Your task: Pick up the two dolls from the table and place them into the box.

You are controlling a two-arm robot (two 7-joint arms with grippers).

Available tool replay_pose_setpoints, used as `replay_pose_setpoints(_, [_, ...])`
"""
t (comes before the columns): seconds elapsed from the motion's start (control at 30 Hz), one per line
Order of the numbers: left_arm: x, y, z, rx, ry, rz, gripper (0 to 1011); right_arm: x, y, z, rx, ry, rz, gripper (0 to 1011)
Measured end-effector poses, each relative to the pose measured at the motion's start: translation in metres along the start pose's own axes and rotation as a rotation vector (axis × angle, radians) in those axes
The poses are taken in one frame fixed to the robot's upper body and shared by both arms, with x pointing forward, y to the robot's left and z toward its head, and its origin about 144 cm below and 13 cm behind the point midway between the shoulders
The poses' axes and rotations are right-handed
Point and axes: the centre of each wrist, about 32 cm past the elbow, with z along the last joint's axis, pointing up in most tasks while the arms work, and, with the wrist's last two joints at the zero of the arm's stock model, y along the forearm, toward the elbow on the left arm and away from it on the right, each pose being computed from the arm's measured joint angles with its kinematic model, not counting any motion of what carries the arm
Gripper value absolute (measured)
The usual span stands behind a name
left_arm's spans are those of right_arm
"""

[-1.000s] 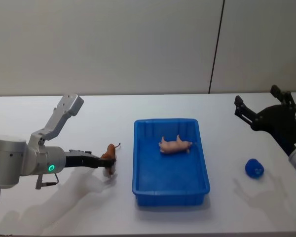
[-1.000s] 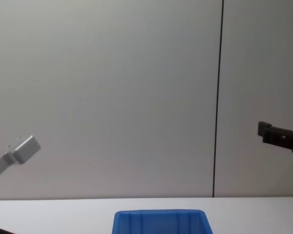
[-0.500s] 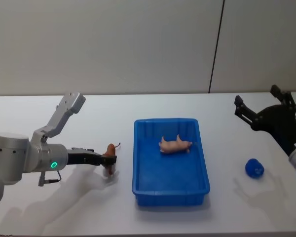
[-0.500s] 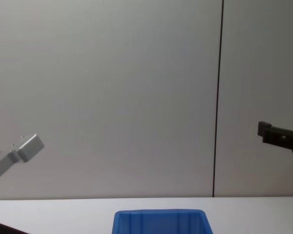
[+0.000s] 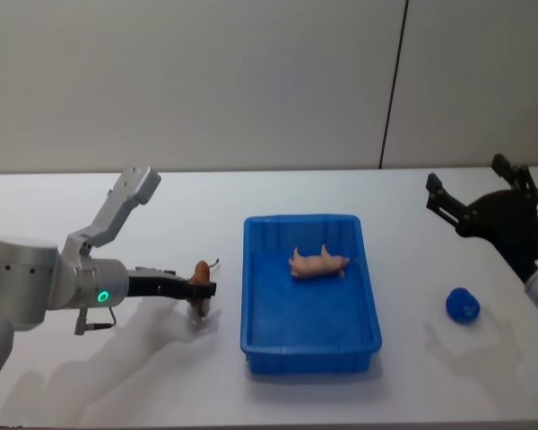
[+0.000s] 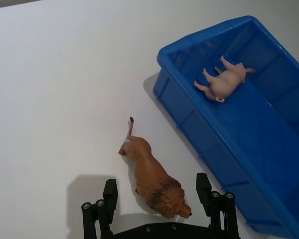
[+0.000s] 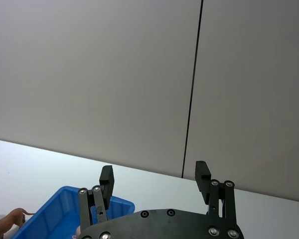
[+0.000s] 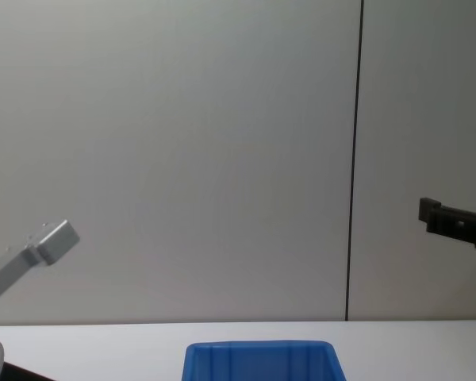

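You have bare white tabletop [image 5: 184, 202] left of the bright blue plastic bin [image 5: 246, 287]. Your wide-open left gripper [image 6: 157, 188] straddles the brown plastic lion doll [image 6: 144, 160]; right gripper [image 5: 477, 195] parked far right.

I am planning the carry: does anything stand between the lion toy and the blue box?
Nothing visible does. The lion toy lies between the open fingers of the left gripper, and bare table separates it from the blue box, whose near wall it must pass over.
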Motion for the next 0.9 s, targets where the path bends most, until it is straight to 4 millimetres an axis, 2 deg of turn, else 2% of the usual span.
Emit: replay_pose_setpoints(0.9, [0.005,-0.021,0.009,0.034,-0.001,-0.018,1001,0.0,0.0,0.0,0.0,0.0,0.0,1001])
